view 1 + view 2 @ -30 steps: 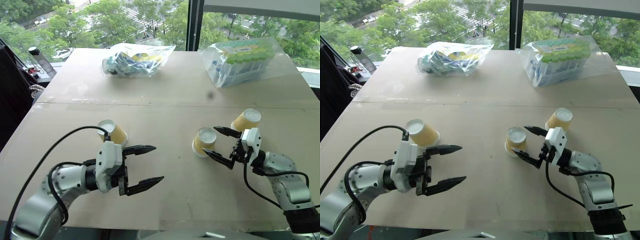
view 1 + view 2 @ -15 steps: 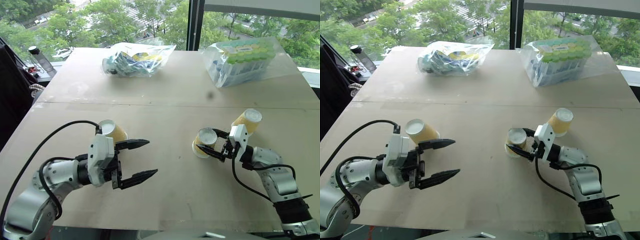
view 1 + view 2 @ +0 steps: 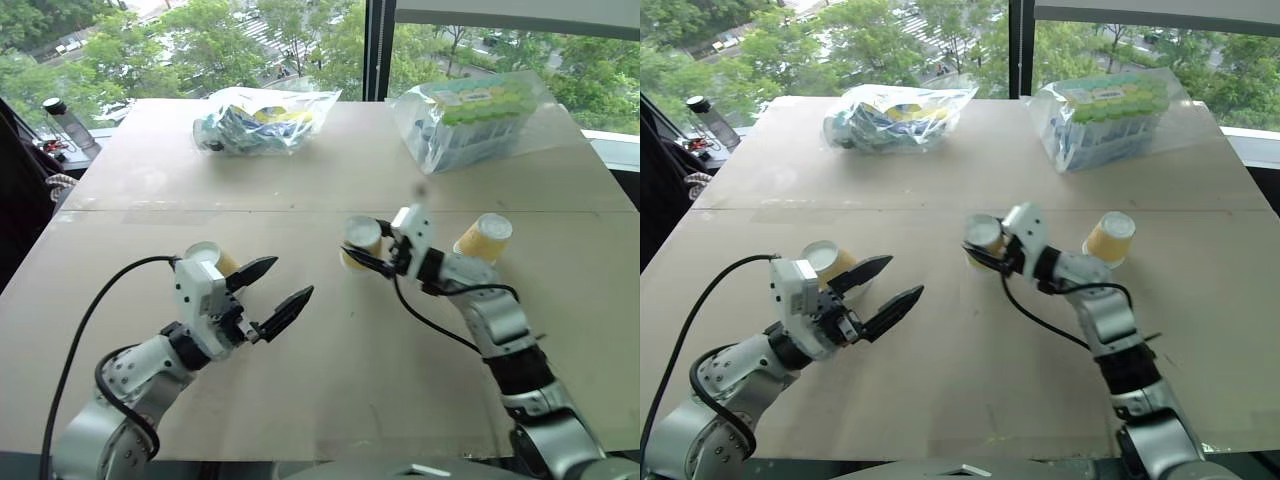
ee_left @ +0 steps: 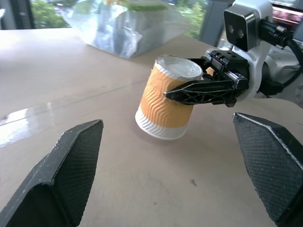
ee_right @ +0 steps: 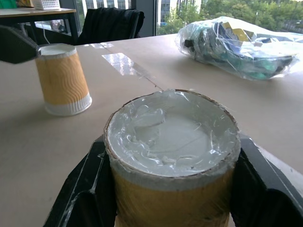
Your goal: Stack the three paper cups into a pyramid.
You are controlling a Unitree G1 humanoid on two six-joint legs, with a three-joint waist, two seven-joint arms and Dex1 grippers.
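Held cup point(image 5: 171, 156), white base facing the camera, sat clamped between black fingers point(image 5: 83, 187). Second cup point(image 5: 63, 79) stood inverted on tan table point(image 5: 28, 151). Clear bag point(image 5: 236, 40), contents possibly packets, lay beyond.

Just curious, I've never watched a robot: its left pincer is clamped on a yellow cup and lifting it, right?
Not quite: it is the right pincer that is clamped on the yellow cup, tilting it off the table. The left pincer is open and holds nothing. The left wrist view shows it.
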